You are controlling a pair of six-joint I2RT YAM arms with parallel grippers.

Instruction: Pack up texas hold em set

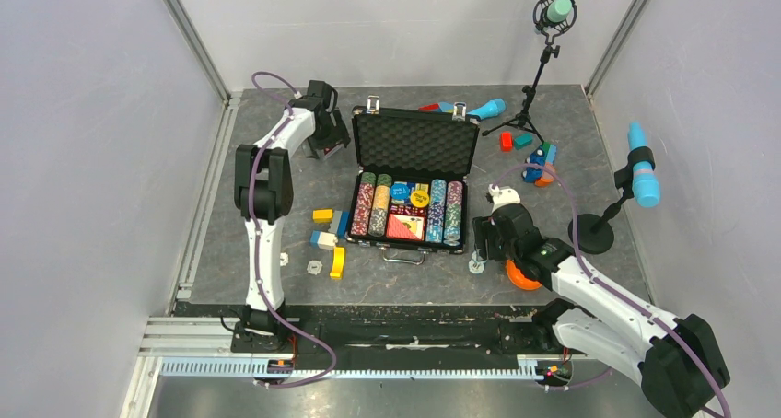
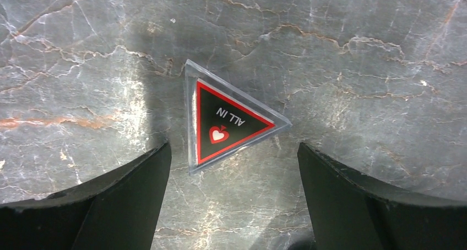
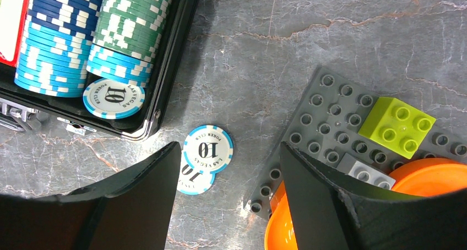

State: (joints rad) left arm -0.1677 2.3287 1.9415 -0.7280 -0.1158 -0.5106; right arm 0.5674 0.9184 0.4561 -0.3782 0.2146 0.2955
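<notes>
The black briefcase [image 1: 414,174] lies open mid-table, with its foam-lined lid [image 1: 416,142] up and rows of chips [image 1: 447,211], cards and round buttons inside. My left gripper [image 1: 324,149] is open just left of the lid. In the left wrist view it [image 2: 233,151] hangs over a clear triangular "ALL IN" token [image 2: 228,118] lying flat on the table. My right gripper [image 1: 481,252] is open off the case's front right corner [image 3: 159,104]. In the right wrist view it [image 3: 230,148] hangs over two overlapping blue-and-white "10" chips [image 3: 208,149].
Toy blocks [image 1: 330,238] lie left of the case and more [image 1: 530,146] at the back right. A grey studded plate [image 3: 330,112] with a lime brick [image 3: 396,123] and an orange bowl [image 3: 429,173] sit by my right fingers. Blue microphones [image 1: 643,174] stand to the right.
</notes>
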